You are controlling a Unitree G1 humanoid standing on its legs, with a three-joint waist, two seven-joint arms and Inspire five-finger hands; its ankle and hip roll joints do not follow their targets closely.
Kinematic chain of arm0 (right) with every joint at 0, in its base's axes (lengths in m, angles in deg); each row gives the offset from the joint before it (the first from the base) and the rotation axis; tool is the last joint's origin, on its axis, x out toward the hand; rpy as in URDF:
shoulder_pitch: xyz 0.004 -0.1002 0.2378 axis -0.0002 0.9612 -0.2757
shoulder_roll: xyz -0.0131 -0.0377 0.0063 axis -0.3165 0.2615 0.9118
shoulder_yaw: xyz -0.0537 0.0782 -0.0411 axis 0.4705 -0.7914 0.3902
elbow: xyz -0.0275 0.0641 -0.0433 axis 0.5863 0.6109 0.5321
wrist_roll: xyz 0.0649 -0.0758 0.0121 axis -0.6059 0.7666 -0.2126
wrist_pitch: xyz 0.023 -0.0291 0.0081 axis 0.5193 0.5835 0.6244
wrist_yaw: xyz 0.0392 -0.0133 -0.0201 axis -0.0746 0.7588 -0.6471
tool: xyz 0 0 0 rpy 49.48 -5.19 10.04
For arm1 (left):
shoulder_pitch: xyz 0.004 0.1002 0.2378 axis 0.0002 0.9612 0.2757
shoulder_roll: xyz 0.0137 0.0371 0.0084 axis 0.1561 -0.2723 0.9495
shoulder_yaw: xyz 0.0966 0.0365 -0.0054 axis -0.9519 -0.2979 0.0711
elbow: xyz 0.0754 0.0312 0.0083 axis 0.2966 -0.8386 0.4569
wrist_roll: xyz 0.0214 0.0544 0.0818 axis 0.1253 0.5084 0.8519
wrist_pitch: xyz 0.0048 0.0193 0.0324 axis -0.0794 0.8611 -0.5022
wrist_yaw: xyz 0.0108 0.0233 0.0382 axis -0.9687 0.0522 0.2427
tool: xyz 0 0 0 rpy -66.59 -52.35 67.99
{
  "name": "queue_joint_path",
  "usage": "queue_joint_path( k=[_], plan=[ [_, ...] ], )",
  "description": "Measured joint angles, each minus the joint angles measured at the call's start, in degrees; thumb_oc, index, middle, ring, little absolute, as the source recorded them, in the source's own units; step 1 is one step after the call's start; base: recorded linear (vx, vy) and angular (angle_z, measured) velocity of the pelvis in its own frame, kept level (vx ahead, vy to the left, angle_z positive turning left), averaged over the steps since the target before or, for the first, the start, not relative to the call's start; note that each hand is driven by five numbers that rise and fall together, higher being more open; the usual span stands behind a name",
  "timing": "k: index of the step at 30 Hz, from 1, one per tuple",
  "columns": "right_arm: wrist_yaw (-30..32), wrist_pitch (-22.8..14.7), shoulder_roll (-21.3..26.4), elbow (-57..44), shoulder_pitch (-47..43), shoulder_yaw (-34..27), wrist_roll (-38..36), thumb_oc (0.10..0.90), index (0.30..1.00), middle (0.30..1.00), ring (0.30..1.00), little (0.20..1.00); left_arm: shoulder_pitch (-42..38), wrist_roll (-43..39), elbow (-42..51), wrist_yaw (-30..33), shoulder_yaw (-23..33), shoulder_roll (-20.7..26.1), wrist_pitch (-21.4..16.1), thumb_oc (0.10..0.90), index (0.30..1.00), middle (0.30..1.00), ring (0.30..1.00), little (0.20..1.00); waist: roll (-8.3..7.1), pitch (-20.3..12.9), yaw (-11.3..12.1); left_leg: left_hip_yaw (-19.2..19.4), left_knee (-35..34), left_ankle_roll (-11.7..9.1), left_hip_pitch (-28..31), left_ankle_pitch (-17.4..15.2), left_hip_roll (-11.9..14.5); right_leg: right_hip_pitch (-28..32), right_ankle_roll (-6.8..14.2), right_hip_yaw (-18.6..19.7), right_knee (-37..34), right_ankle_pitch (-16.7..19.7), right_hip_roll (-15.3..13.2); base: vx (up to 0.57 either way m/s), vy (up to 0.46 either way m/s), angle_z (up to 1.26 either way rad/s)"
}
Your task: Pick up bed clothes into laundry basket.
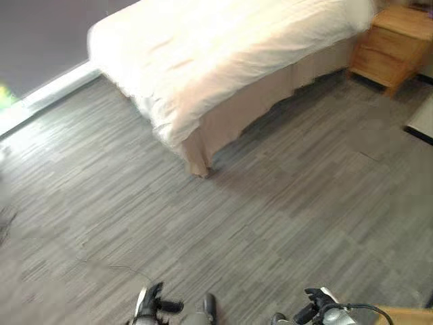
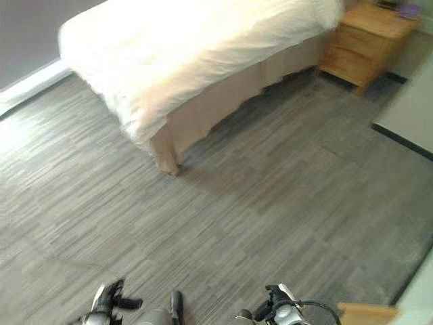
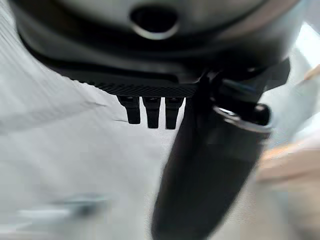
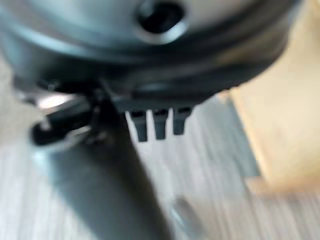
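1. The bed (image 1: 223,61) stood well ahead across the grey floor (image 1: 270,217), under a pale cover (image 2: 183,54); no loose bed clothes could be made out on it.
2. A wooden nightstand (image 1: 396,44) sat just beside the bed's far end.
3. A light wooden edge (image 2: 365,313) showed near the right arm; whether it belonged to a basket could not be told.
4. The left robot hand (image 1: 150,305) hung low, fingers straight, holding nothing, probably because the bed lay beyond reach.
5. The right robot hand (image 1: 318,310) hung likewise, released and empty.
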Motion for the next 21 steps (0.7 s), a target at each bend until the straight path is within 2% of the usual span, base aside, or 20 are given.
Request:
queue_joint_path(
  k=[1, 2, 3, 4, 6, 8, 9, 10, 11, 12, 13, 14, 15, 17, 18, 21],
  plan=[
    [0.21, -0.15, 1.19, -1.11, -1.84, -1.69, -0.15, 0.800, 0.900, 0.900, 0.900, 0.900, -0.48, -0.17, 1.39, -0.06, -0.18, 0.71, -0.71, 0.800, 0.900, 0.900, 0.900, 0.900, -0.82, 0.06, 0.08, 1.84, 1.17, 1.01, 1.69, -3.32, 0.82, 0.41, 0.38, -0.41, 1.26, -0.17, -0.93, -0.06, 0.142, 0.71],
    [0.53, -0.93, 3.10, -3.87, -2.38, -2.12, -0.44, 0.800, 0.900, 0.900, 0.900, 0.900, -0.94, -0.92, 2.38, -0.08, -0.27, 0.98, -1.03, 0.800, 0.900, 0.900, 0.900, 0.900, -0.34, -0.30, -1.07, 1.72, -0.75, -1.32, 4.29, -3.37, 1.12, 0.67, 1.61, -0.69, 4.92, -0.98, -1.55, -0.07, 0.193, 0.59],
    [1.08, -1.24, 4.32, -6.23, -3.96, -3.77, -0.91, 0.800, 0.900, 0.900, 0.900, 0.900, -2.98, -1.15, 3.00, -0.08, -0.48, 1.78, -0.53, 0.800, 0.900, 0.900, 0.900, 0.900, -0.61, -0.39, -1.77, 1.27, -3.70, -0.63, 6.83, -2.91, -0.40, -0.53, 1.82, -0.39, 11.23, -1.18, -4.26, -0.07, 0.253, 0.74],
    [1.42, -1.65, 5.09, -9.46, -4.35, -3.90, -1.56, 0.800, 0.900, 0.900, 0.900, 0.900, -3.67, -1.14, 5.31, 0.31, -0.96, 3.56, -0.76, 0.800, 0.900, 0.900, 0.900, 0.900, -1.15, -1.30, -2.68, -0.49, -4.66, -0.17, 7.16, -2.84, -1.08, -2.28, 3.47, 0.03, 12.56, -3.34, -5.07, -0.02, 0.181, 0.54],
    [1.48, -2.88, 6.37, -18.07, -4.74, -3.70, -2.59, 0.800, 0.900, 0.900, 0.900, 0.900, -5.35, -1.13, 11.08, 1.16, -0.74, 7.71, -1.24, 0.800, 0.900, 0.900, 0.900, 0.900, -2.34, -1.27, -2.90, -1.63, -4.87, 0.62, 6.80, -2.72, -1.89, -4.60, 4.14, 0.14, 10.39, -3.47, -5.03, -0.01, 0.144, 0.39],
    [1.70, -5.24, 6.34, -22.53, -5.98, -3.60, -3.47, 0.800, 0.900, 0.900, 0.900, 0.900, -7.78, -1.07, 14.12, 1.38, -0.15, 10.92, -3.23, 0.800, 0.900, 0.900, 0.900, 0.900, -3.17, -1.60, -2.81, -2.36, -4.81, 1.16, 7.53, -2.74, -2.58, -6.17, 4.21, -0.10, 7.62, -1.83, -4.64, -0.01, 0.153, 0.37],
    [1.73, -4.75, 6.46, -25.75, -5.83, -3.74, -3.81, 0.800, 0.900, 0.900, 0.900, 0.900, -9.03, -1.15, 15.70, 1.62, -0.16, 11.59, -3.30, 0.800, 0.900, 0.900, 0.900, 0.900, -3.81, -1.41, -2.74, -3.21, -4.74, 1.47, 7.63, -2.80, -3.33, -6.27, 5.65, 0.45, 10.07, 4.52, -5.05, -0.05, 0.114, 0.70],
    [1.76, -4.82, 7.17, -28.47, -5.09, -3.65, -4.02, 0.800, 0.900, 0.900, 0.900, 0.900, -9.44, -1.11, 18.26, 2.13, -0.15, 11.49, -3.49, 0.800, 0.900, 0.900, 0.900, 0.900, -3.62, -1.31, -3.25, -4.15, -5.22, 1.55, 8.52, -2.76, -3.38, -6.99, 5.74, 1.72, 14.40, 3.50, -6.43, -0.03, -0.027, 0.63],
    [1.79, -4.82, 7.24, -29.31, -5.54, -3.78, -4.29, 0.800, 0.900, 0.900, 0.900, 0.900, -9.52, -1.00, 20.78, 2.11, -0.23, 11.62, -4.45, 0.800, 0.900, 0.900, 0.900, 0.900, -3.81, -1.22, -2.64, -3.80, -5.87, 1.58, 9.52, -2.44, -3.31, -8.73, 5.77, 4.02, 19.40, 3.57, -7.06, -0.04, -0.031, 0.58],
    [2.09, -4.77, 7.19, -31.80, -4.40, -4.61, -4.63, 0.800, 0.900, 0.900, 0.900, 0.900, -9.67, -0.90, 23.06, 2.21, -0.27, 11.26, -4.64, 0.800, 0.900, 0.900, 0.900, 0.900, -4.09, -1.01, -2.55, -4.52, -5.43, 1.62, 9.92, -2.48, -3.29, -11.01, 5.61, 8.20, 25.08, 3.68, -7.44, 0.11, -0.045, 0.57],
    [2.52, -5.18, 6.93, -35.55, -1.82, -6.16, -4.73, 0.800, 0.900, 0.900, 0.900, 0.900, -9.69, -0.81, 24.81, 2.21, -0.33, 10.65, -4.74, 0.800, 0.900, 0.900, 0.900, 0.900, -4.30, -1.11, -3.33, -7.01, -5.29, 1.64, 9.86, -2.55, -2.91, -12.46, 6.78, 13.87, 27.94, 2.28, -6.51, 0.09, -0.020, 0.93],
    [2.44, -5.45, 6.87, -38.88, 0.56, -7.45, -4.80, 0.800, 0.900, 0.900, 0.900, 0.900, -9.82, -0.33, 26.00, 2.07, -0.35, 10.30, -5.03, 0.800, 0.900, 0.900, 0.900, 0.900, -4.34, -1.33, -4.14, -10.42, -5.60, 1.70, 9.59, -2.58, -2.38, -12.09, 8.64, 18.62, 24.89, 0.72, -3.49, 0.17, -0.047, 1.53],
    [2.68, -6.21, 6.50, -43.13, 3.35, -9.19, -5.02, 0.800, 0.900, 0.900, 0.900, 0.900, -9.96, 0.19, 27.67, 2.07, -0.07, 10.60, -5.32, 0.800, 0.900, 0.900, 0.900, 0.900, -5.08, -1.60, -5.64, -13.51, -5.88, 1.23, 8.08, -1.97, -1.59, -10.74, 9.08, 24.49, 16.47, 0.35, 0.29, 0.08, -0.028, 1.26],
    [2.82, -6.68, 5.32, -44.14, 4.42, -10.84, -5.68, 0.800, 0.900, 0.900, 0.900, 0.900, -10.04, 0.71, 27.57, 1.35, 0.08, 11.94, -5.40, 0.800, 0.900, 0.900, 0.900, 0.900, -7.28, -2.26, -6.01, -15.86, -5.99, 0.40, 6.75, -1.53, -1.98, -9.09, 7.19, 29.27, 4.72, 2.03, 3.05, 0.08, -0.087, 1.00],
    [3.26, -6.46, 4.88, -44.29, 5.60, -12.15, -6.35, 0.800, 0.900, 0.900, 0.900, 0.900, -8.92, 1.19, 27.24, 0.62, 0.06, 11.75, -5.31, 0.800, 0.900, 0.900, 0.900, 0.900, -7.36, -2.69, -6.88, -17.42, -7.28, 0.03, 6.76, -0.86, -1.06, -6.94, 3.42, 27.40, 0.47, 5.27, 4.24, 0.06, -0.117, 0.74],
    [3.19, -6.39, 4.58, -44.87, 6.14, -12.73, -6.99, 0.800, 0.900, 0.900, 0.900, 0.900, -4.59, 1.96, 27.44, -1.19, 1.23, 11.69, -5.33, 0.800, 0.900, 0.900, 0.900, 0.900, -6.82, -2.98, -6.76, -14.71, -7.38, -0.67, 6.96, -0.48, 1.10, -5.84, 2.40, 26.31, -1.75, 5.79, 6.15, 0.02, -0.095, 0.15]
  ],
)
